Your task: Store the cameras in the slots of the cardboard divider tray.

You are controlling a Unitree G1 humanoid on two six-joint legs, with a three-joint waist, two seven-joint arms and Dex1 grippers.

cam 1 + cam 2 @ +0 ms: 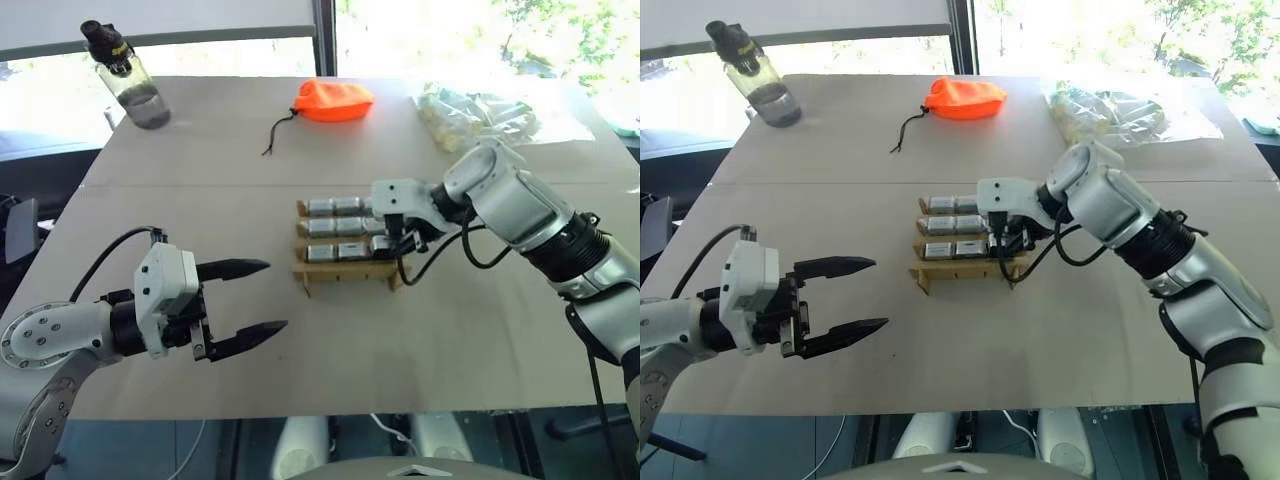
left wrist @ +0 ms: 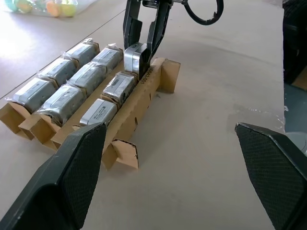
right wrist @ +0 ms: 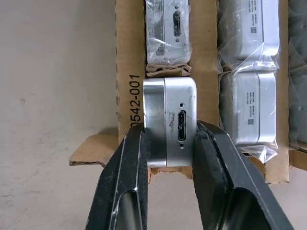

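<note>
The cameras are small silver blocks with round corners. One camera [image 3: 170, 125] is bare metal with a little plug hole in its end. The right gripper [image 3: 168, 158] pinches this one between its two black fingers, just over the right end of the nearest row of the cardboard divider tray [image 1: 345, 270].

The tray is brown card with three stepped rows and stands in the middle of the table [image 1: 200, 190]. The stored cameras [image 2: 64, 98] lie in its slots, each in a clear crinkly wrap. In the left wrist view I count eight of them: three in the far row, three in the middle row and two in the near row. With the held one, that makes nine.

The left gripper [image 1: 245, 300] hovers over the table to the left of the tray, well apart from it, with its two fingers spread wide and nothing between them.

The head views also show one bottle [image 1: 128, 80] at the far left, one orange pouch [image 1: 335, 101] at the far middle, and a clear bag [image 1: 475, 115] at the far right. The right wrist view shows numbers printed on the tray's card wall.
</note>
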